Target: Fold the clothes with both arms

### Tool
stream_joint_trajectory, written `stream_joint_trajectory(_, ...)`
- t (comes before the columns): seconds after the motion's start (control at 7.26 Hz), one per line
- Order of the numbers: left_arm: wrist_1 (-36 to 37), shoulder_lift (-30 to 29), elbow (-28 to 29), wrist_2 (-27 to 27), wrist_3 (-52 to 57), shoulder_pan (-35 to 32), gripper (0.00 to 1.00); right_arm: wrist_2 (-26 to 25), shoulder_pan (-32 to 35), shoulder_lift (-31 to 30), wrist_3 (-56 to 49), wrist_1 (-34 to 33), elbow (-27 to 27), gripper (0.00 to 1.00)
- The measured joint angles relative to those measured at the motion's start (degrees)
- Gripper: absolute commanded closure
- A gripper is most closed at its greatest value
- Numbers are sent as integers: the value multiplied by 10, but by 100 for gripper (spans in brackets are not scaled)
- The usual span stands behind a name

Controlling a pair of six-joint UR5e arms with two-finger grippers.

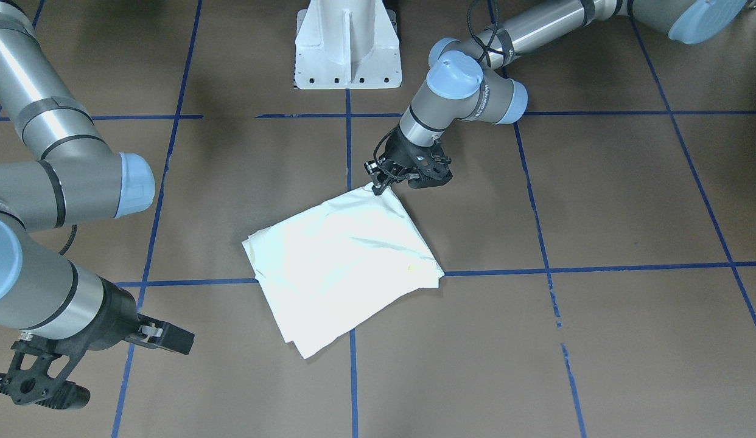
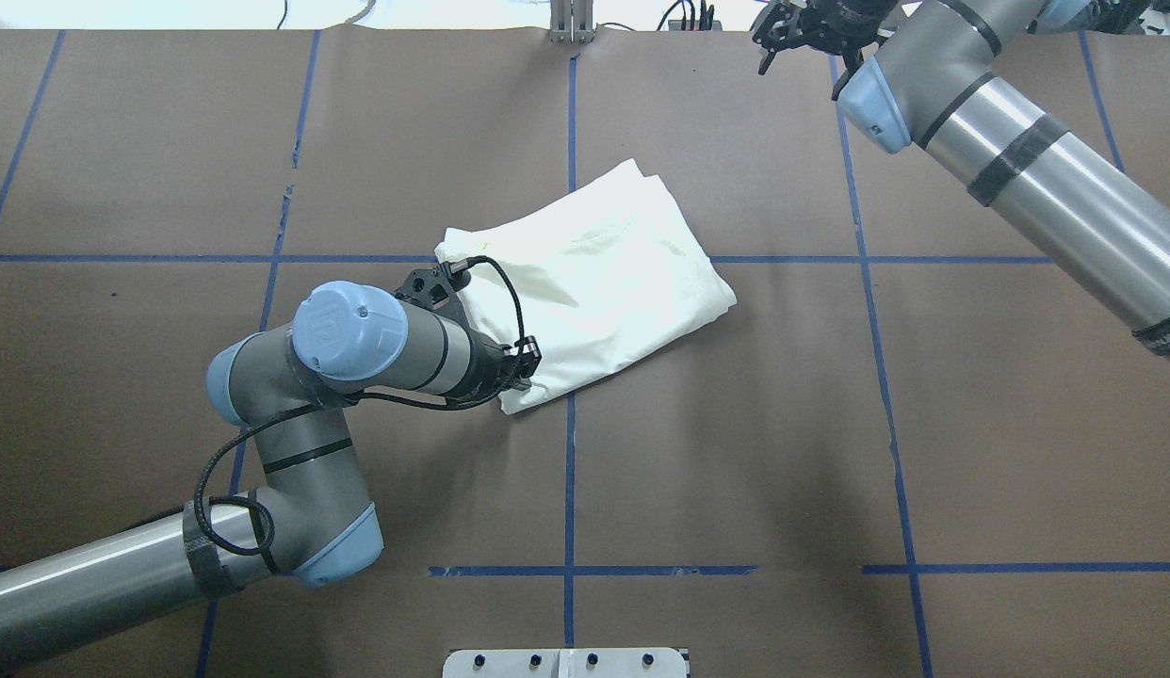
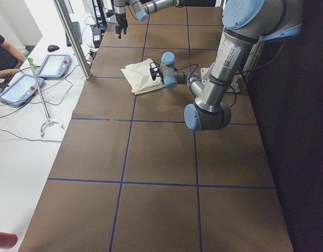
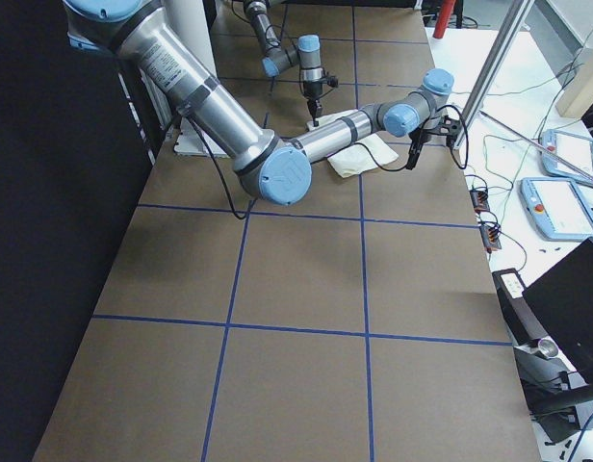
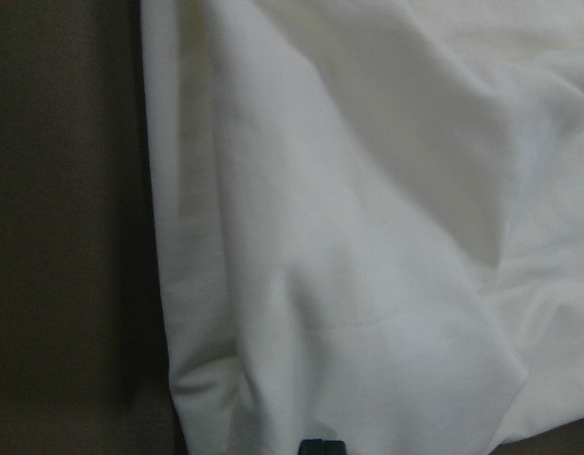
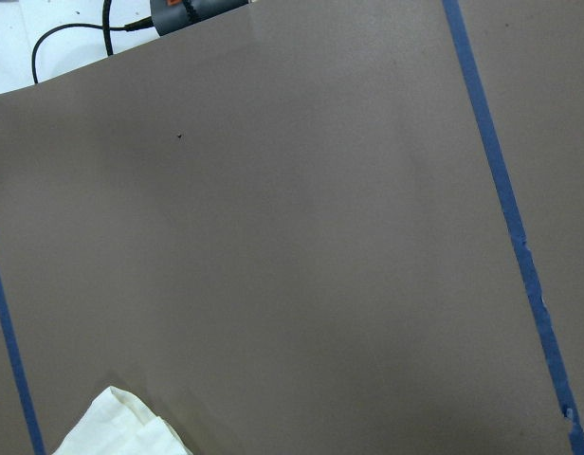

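The cream-white shirt lies folded into a rough rectangle mid-table, plain side up, its print hidden. It also shows in the overhead view and fills the left wrist view. My left gripper points down onto the shirt's corner nearest the robot. A dark fingertip sits on the cloth, and the gripper looks shut on it. My right gripper is open and empty, held above the table's far edge, well away from the shirt. Only a shirt corner shows in the right wrist view.
The white pedestal base stands at the robot's side of the table. Blue tape lines grid the brown table cover. Beyond the far edge a white bench holds tablets and cables beside a metal pole.
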Motion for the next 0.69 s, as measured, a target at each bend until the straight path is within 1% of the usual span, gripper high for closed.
stream_joint_trajectory(0.41, 1, -1, 6, 1, 1, 3, 100, 1, 2, -1, 0, 0, 0, 0)
stream_joint_trajectory(0.55, 2, -2, 2, 1, 2, 3, 48, 1, 4, -3, 0, 1, 0, 0)
stream_joint_trajectory(0.69, 6, -1, -11, 0, 3, 0, 0, 2, 8, -10, -4, 1, 7, 0)
